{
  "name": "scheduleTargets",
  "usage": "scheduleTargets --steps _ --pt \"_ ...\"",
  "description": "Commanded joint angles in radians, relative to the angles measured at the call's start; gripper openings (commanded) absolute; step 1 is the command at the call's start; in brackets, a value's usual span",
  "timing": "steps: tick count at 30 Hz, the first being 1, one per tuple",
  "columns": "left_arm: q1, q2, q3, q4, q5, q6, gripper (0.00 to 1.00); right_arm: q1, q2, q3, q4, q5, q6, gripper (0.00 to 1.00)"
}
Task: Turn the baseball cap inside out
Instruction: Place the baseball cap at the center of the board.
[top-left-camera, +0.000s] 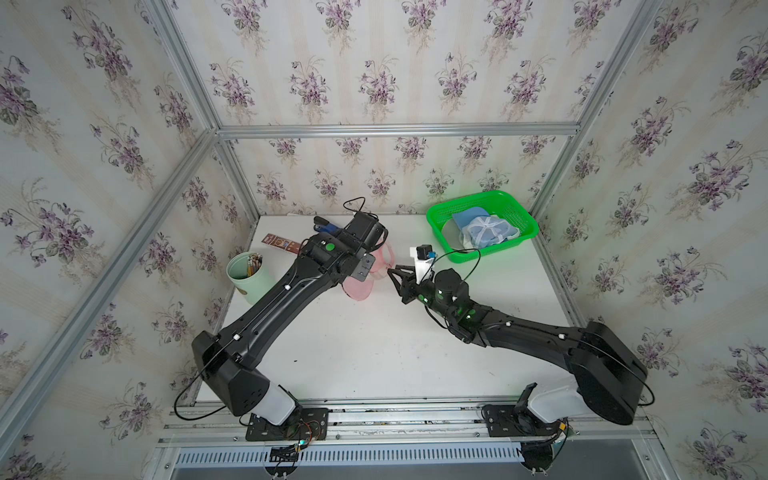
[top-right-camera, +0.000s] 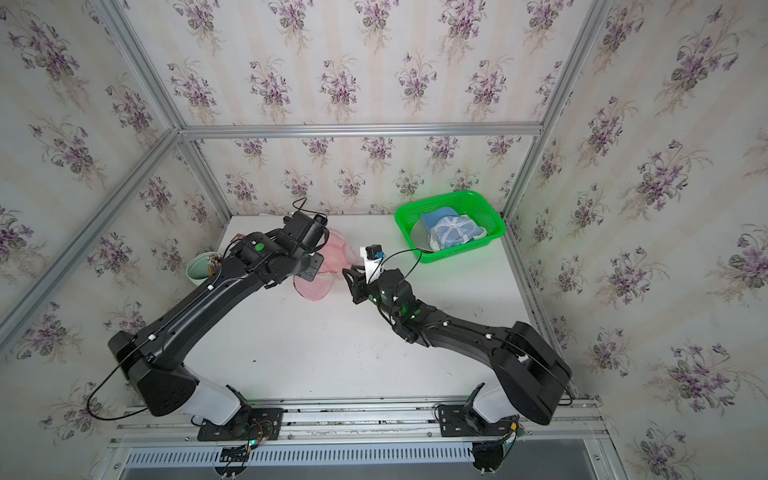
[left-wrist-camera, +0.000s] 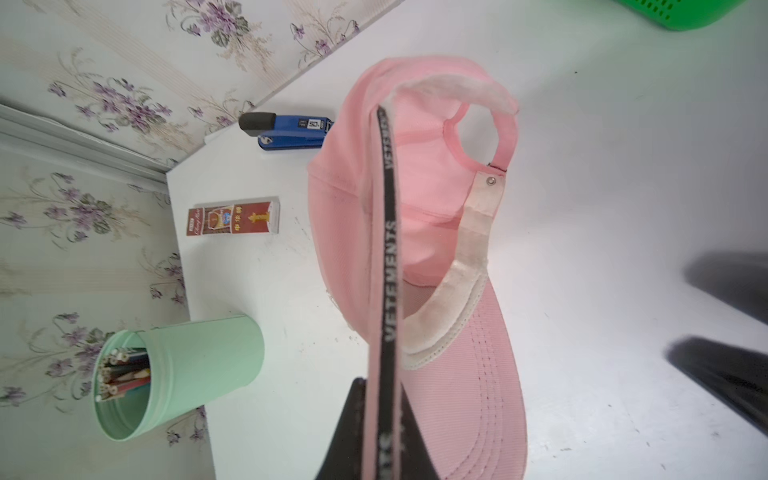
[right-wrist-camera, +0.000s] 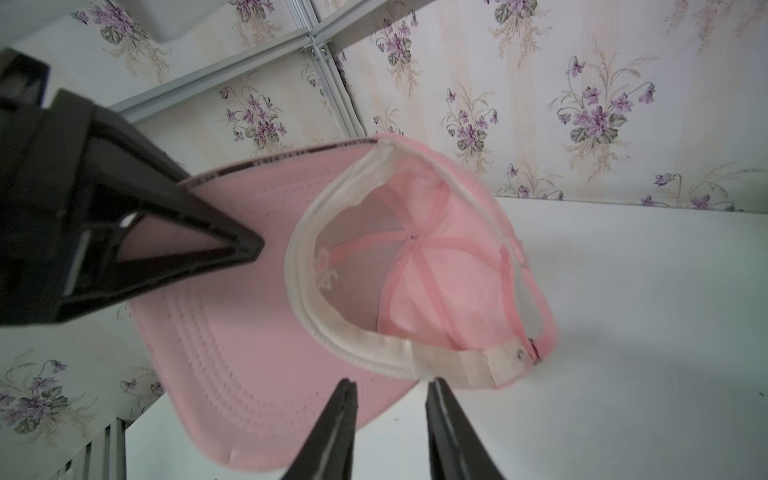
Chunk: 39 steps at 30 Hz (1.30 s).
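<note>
We see the left hand (left-wrist-camera: 380, 409) clamped on the brim (right-wrist-camera: 232, 353) of the pink baseball cap (right-wrist-camera: 436, 282), held over the scuffed white tabletop (top-left-camera: 374, 353), while the right hand (right-wrist-camera: 390, 384) hovers beside it, jaws apart and empty, walled in by violet-print wallpaper (top-left-camera: 374, 62) and aluminium rails (top-left-camera: 395, 130)

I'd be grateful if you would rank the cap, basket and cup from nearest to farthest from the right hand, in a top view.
1. Cap, just left of the right hand.
2. Basket, back right corner.
3. Cup, far left edge.
</note>
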Motion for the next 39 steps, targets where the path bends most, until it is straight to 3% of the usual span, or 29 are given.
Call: scheduleTargets --steps 1,5,9,12,15,17,21,26,39 --pt "-0.012 0.057 0.054 0.028 -0.184 0.150 0.05 -0.001 -0.088 -0.029 -0.112 0.037 -0.021 0.33" --pt "-0.047 0.164 0.095 0.113 -0.410 0.326 0.05 -0.005 -0.191 -0.054 -0.199 0.157 -0.003 0.32" --pt "-0.065 0.270 0.086 0.396 -0.594 0.612 0.02 -0.040 -0.245 -0.067 -0.252 0.176 0.044 0.31" --pt "-0.067 0.324 -0.011 0.918 -0.697 1.068 0.03 -0.054 -0.261 -0.071 -0.282 0.182 0.065 0.31" --pt "-0.065 0.411 -0.087 1.539 -0.672 1.530 0.03 -0.059 -0.280 -0.086 -0.297 0.183 0.082 0.31" --pt "-0.058 0.497 -0.060 1.760 -0.649 1.705 0.03 -0.062 -0.294 -0.097 -0.305 0.182 0.091 0.31" --pt "-0.052 0.603 -0.003 1.856 -0.621 1.751 0.02 -0.072 -0.325 -0.111 -0.340 0.179 0.098 0.31" --pt "-0.043 0.715 0.056 2.039 -0.581 1.912 0.02 -0.091 -0.350 -0.128 -0.372 0.163 0.098 0.31" --pt "-0.007 0.823 -0.048 2.132 -0.570 1.872 0.03 -0.112 -0.338 -0.125 -0.369 0.114 0.103 0.30"
